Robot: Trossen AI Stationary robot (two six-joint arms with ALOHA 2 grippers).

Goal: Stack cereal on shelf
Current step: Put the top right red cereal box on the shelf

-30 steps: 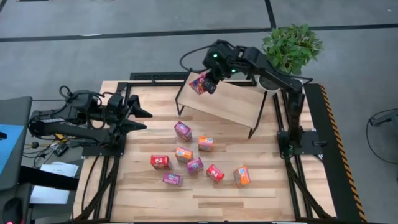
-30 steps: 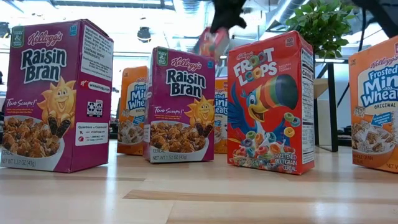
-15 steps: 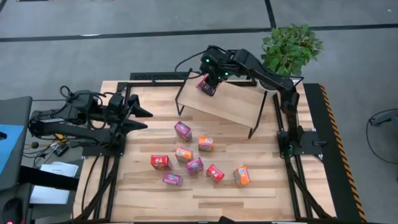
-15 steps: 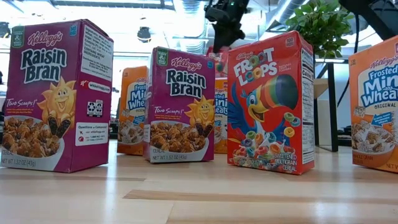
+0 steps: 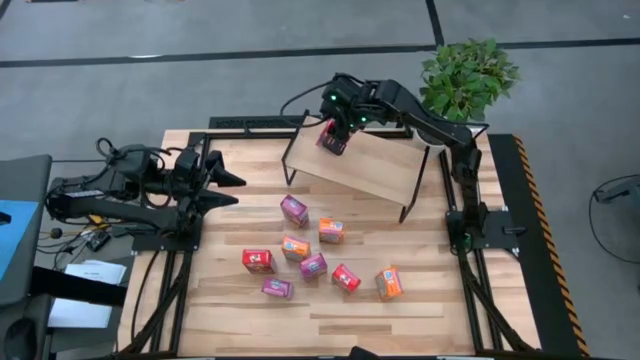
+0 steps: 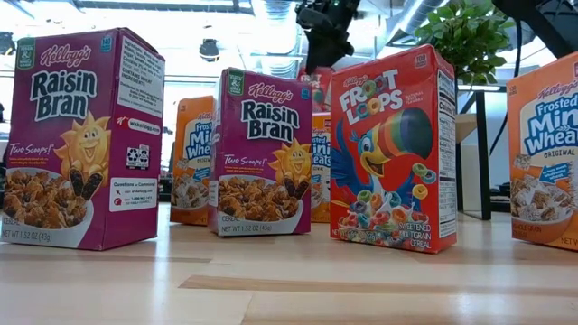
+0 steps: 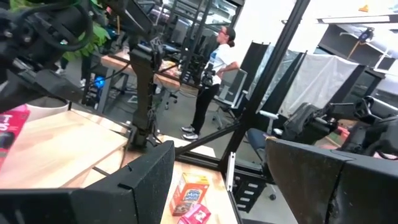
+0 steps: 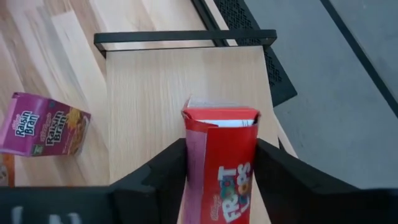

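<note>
I have the right gripper [image 8: 221, 177] over the shelf [image 5: 370, 165], at its far-left end, with a red Froot Loops box [image 8: 221, 162] standing upright between the fingers, long axis vertical. The fingers flank its sides; I cannot tell whether they grip or have just let go. Eight more boxes lie on the table [image 5: 430, 290], well nearer the camera; "Raisin Bran" [image 6: 266, 153] and "Frosted Mini Wheats" are readable. The left gripper [image 5: 225, 190] waits open at table left.

I'm running this in a robotics lab: black-framed rigs [image 7: 149, 93], office chairs [image 7: 261, 143], a person [image 7: 211, 81] standing among benches, ceiling ducts [image 6: 271, 13].
</note>
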